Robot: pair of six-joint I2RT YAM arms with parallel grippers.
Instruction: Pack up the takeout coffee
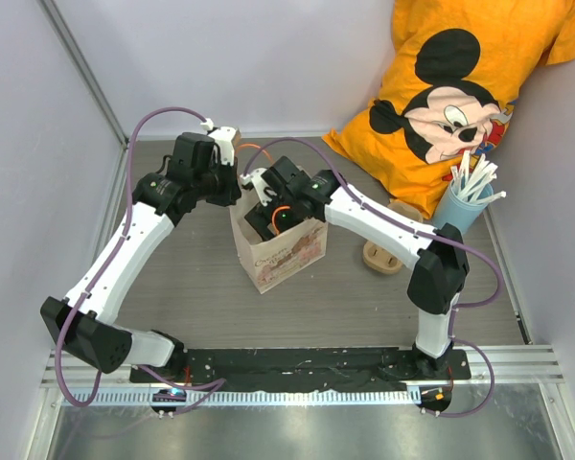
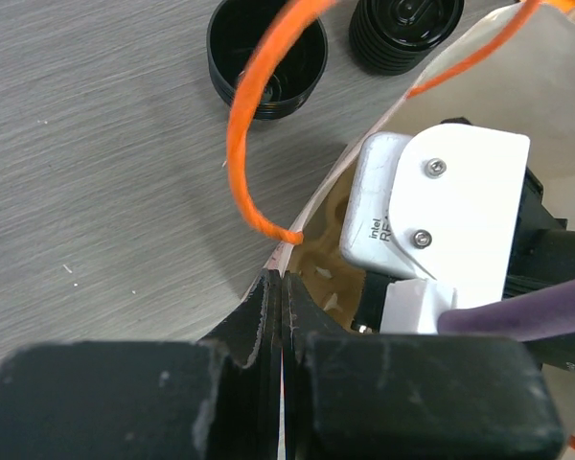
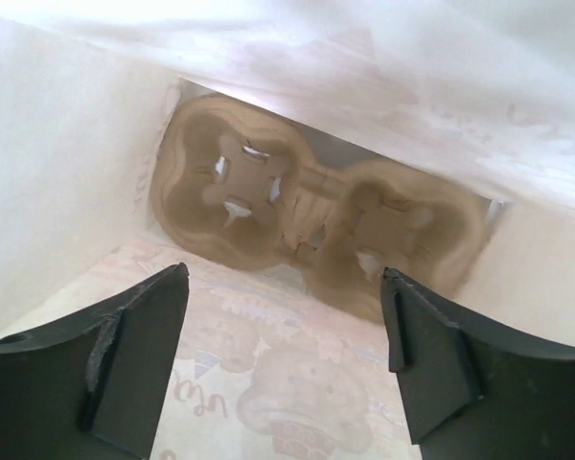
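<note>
The grey counter [image 2: 96, 192] carried a brown paper bag [image 1: 286, 257] that stood open. The left jaws were pinched shut on its rim and held the mouth apart. The right jaws were down inside the bag, spread wide and empty. A pulp carrier [image 3: 307, 225] lay on the bag's floor just beyond them.

The takeout coffee, a small black cup [image 2: 266, 57], stood upright on the counter outside the bag. It was ahead of the left jaws and well apart from the right jaws, its mouth open and dark inside. Whether it held liquid could not be told. Just beside it stood a ribbed black cup [image 2: 402, 34] that appeared lidded.

The small cup looked light and thin-walled, likely to dent under a hard squeeze. It also looked smooth and tapered enough to slip downward. The safest hold was probably across the wall just under the rim, where it should be stiffest, closing gently and keeping it upright.
</note>
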